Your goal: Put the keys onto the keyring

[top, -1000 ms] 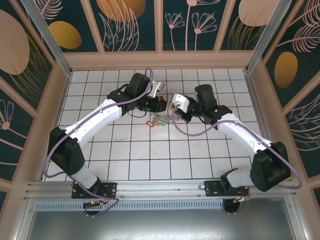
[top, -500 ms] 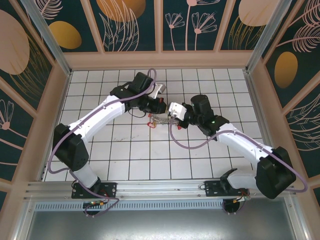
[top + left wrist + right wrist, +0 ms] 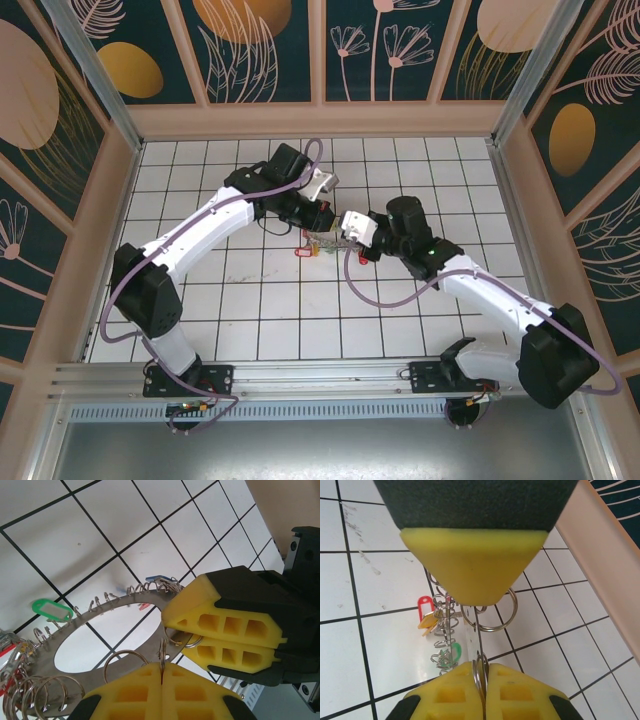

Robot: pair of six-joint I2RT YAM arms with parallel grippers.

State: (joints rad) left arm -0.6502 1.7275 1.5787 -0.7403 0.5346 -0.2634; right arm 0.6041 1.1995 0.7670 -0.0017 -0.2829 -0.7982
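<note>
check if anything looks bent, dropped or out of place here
Nothing stands out. The large flat grey metal keyring is held up off the white tiled table, pinched at its rim loops between the left gripper and right gripper, both shut.

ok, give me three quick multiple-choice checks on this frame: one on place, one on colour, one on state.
1. The keyring is: A between the left gripper and right gripper; B by the left arm's base; C against the right wall.
2. The tag at its left edge, left wrist view, is: A white; B green; C purple.
3. The left gripper is: A wide open; B half open; C shut.
A: both grippers meet at its rim. B: it is plainly green. C: it is pressed shut on a thin ring at the rim.
</note>
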